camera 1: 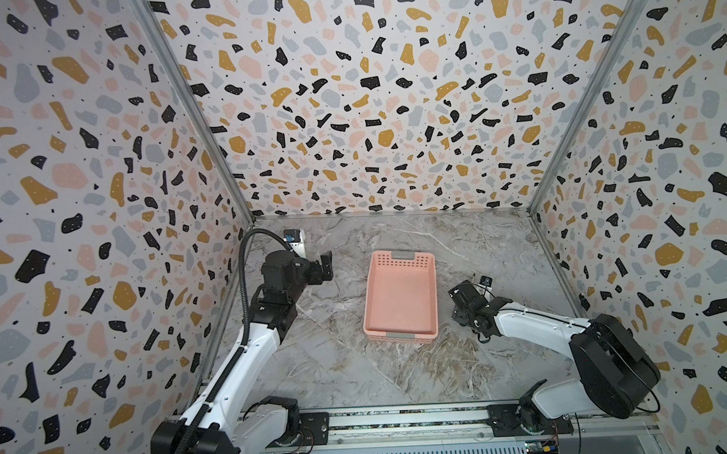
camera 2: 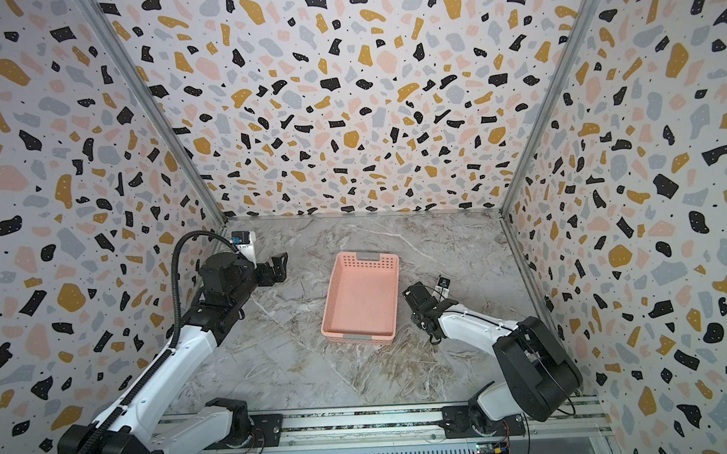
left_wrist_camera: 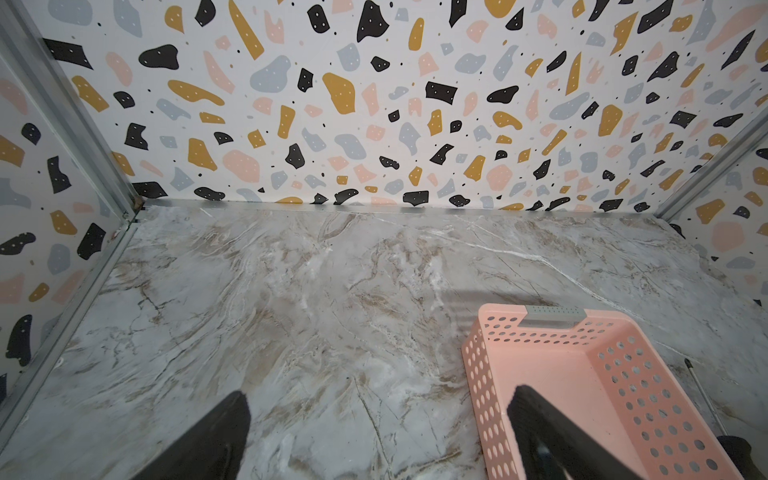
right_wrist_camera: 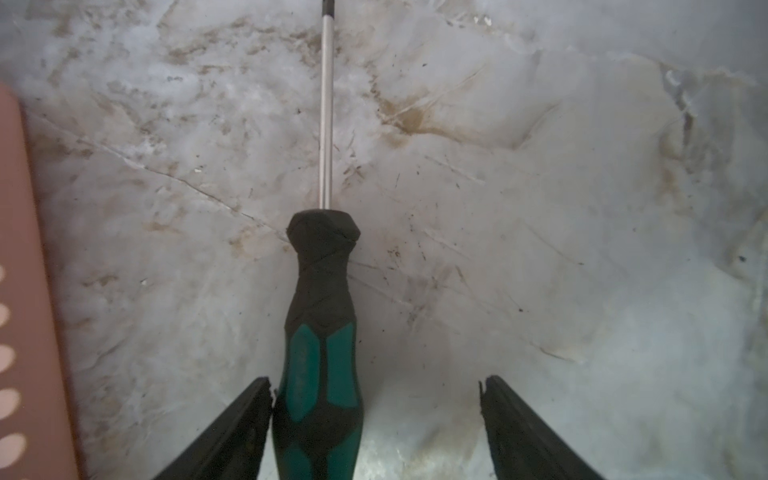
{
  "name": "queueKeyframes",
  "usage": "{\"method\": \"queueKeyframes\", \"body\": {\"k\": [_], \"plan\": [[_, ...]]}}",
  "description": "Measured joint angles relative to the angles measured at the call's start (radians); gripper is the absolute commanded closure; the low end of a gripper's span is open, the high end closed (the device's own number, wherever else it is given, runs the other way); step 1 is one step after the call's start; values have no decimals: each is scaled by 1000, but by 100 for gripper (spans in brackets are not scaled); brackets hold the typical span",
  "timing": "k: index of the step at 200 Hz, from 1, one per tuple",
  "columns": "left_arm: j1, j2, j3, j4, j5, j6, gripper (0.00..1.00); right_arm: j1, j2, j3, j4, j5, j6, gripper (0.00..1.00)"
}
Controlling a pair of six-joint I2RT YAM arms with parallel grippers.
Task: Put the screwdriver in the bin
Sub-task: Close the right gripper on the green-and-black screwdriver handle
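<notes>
At the lower edge of the right wrist view, the right gripper (right_wrist_camera: 374, 382) stands jaws apart astride the screwdriver (right_wrist_camera: 320, 332), which lies flat on the table (right_wrist_camera: 540, 208), with the bin (right_wrist_camera: 25, 249) at the frame's left edge. One finger touches the handle and the other stands clear, so closure may roll the handle aside and skew the grip.

bin (camera 1: 401, 301) open on top, floor bare: free room inside. bin's perforated long wall rises between that floor and my right gripper (right_wrist_camera: 374, 386). screwdriver (right_wrist_camera: 322, 316) flat on table (camera 1: 341, 362) right of bin, roughly along that wall, bare marble strip between. one finger against handle, other well apart: gap free that side. my left gripper (camera 1: 325, 264) hangs left of bin's far corner, fingers spread, apart from bin. wide bare table in front of bin and behind it. patterned walls (camera 1: 103, 204) well apart from bin.
</notes>
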Motion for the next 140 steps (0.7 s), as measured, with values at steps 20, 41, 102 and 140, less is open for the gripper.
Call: {"method": "queueKeyframes", "body": {"k": [20,41,102,140], "plan": [[0,0,0,0,-1,0,0,-1,2,0,11,-14,-15,33],[0,0,0,0,-7,0,0,-8,2,0,31,-29,-31,41],[0,0,0,-1,-22,0,0,-26,6,0,60,-61,-63,51],[0,0,0,0,-22,0,0,-45,24,0,82,-95,-83,60]]}}
